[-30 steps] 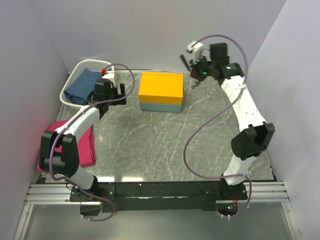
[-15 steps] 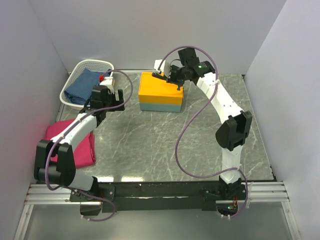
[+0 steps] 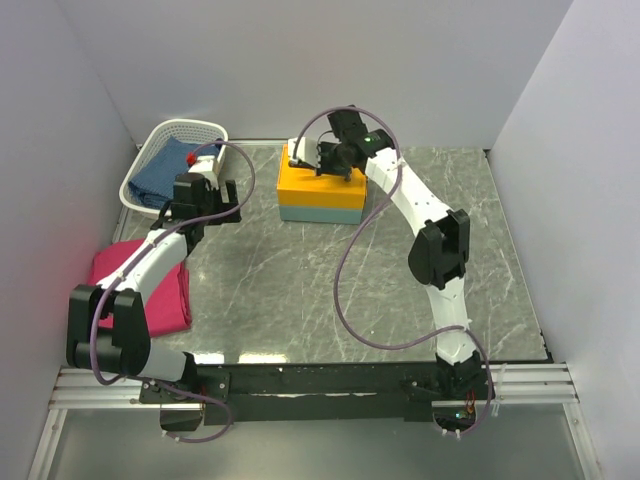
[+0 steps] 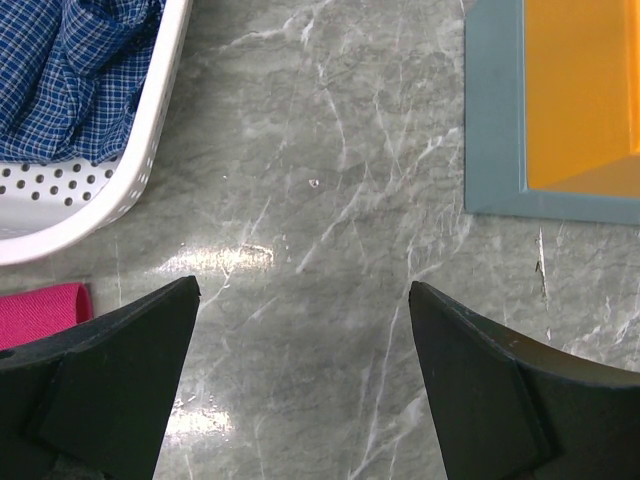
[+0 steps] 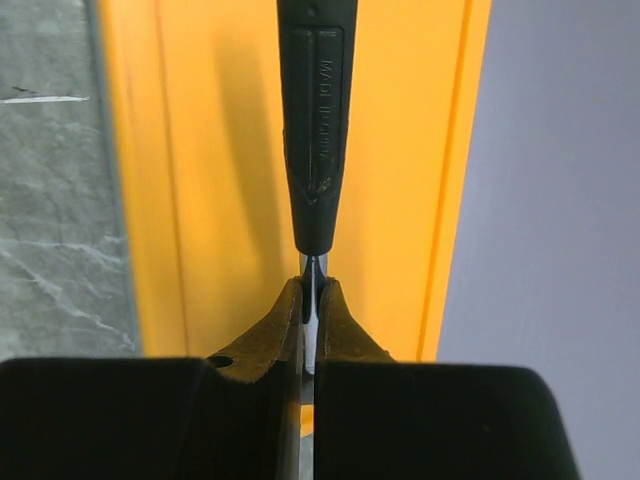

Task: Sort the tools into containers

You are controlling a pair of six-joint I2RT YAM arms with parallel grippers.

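Observation:
My right gripper is shut on the thin metal neck of the black-handled hammer. It holds the hammer just above the yellow-orange top of the box, near the box's middle, with the handle pointing away from the fingers. The hammer's head is hidden behind my fingers. The box top fills the right wrist view. My left gripper is open and empty, and in its wrist view it hangs over bare table between the white perforated basket and the box. No other tools show.
The basket at the back left holds a blue checked cloth. A folded pink cloth lies at the left edge. Grey walls close in the back and both sides.
My right arm has swung from the back right corner leftwards to over the box, carrying the hammer. My left gripper has drifted slightly left and towards the front, still open.

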